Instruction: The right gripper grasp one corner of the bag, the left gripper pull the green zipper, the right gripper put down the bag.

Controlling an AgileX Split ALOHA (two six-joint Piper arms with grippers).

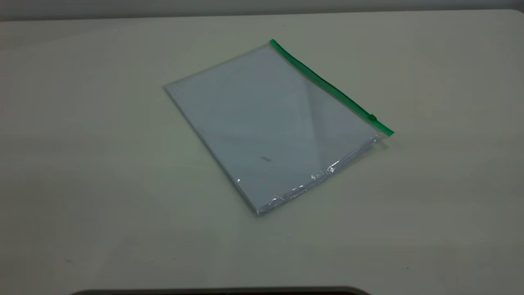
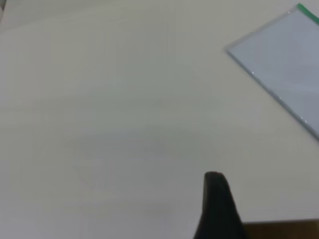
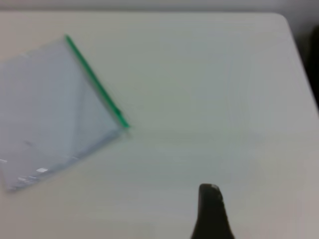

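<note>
The bag (image 1: 270, 127) lies flat on the pale table, a clear pouch with white paper inside. Its green zipper (image 1: 327, 86) runs along the far right long edge, with the small slider tab (image 1: 373, 117) near the nearer end. Neither arm shows in the exterior view. In the left wrist view a dark part of the left gripper (image 2: 214, 180) hangs over bare table, well away from the bag (image 2: 284, 64). The right wrist view has a dark part of the right gripper (image 3: 209, 193) over bare table, apart from the bag (image 3: 50, 109) and the green zipper (image 3: 94, 82).
The table (image 1: 82, 164) spreads wide on every side of the bag. A dark curved edge (image 1: 221, 291) runs along the near side. The right wrist view takes in the table's rounded corner (image 3: 286, 22). A brown strip (image 2: 279, 230) lies beside the left gripper.
</note>
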